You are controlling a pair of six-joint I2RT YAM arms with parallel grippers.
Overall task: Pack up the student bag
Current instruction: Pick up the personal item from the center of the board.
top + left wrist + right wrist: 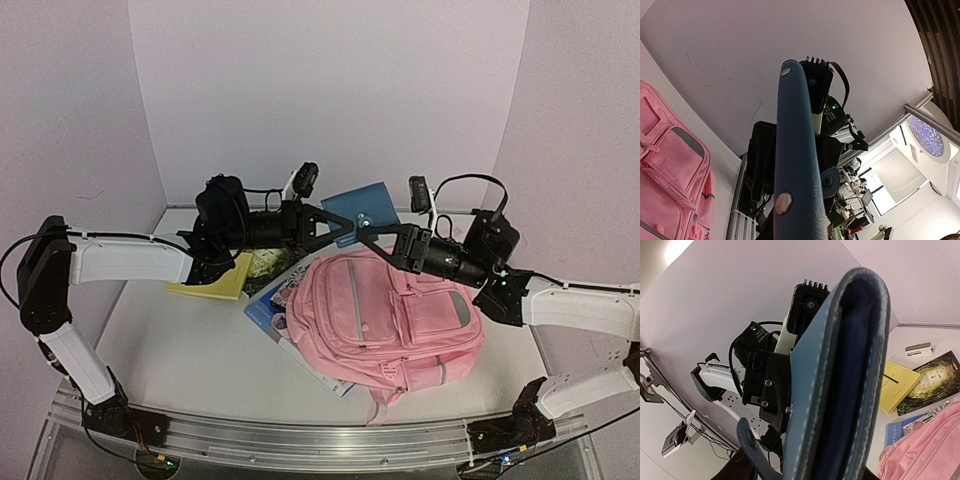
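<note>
L gripper [340, 228] looks clamped on blue case [362, 208], R gripper still closing on it, mid-frame, above bench [180, 340]. Pink student bag [385, 320] lies flat centre-right, apparently zipped. Prob. nothing packed yet: yellow pad [215, 283], green book [265, 265] still outside.

student bag [385, 320]: showing pink, grey-white patches
case [362, 208]: showing blue, pale stitching
notebook [215, 283]: showing yellow
book [267, 266]: showing dark green, patterned
</note>
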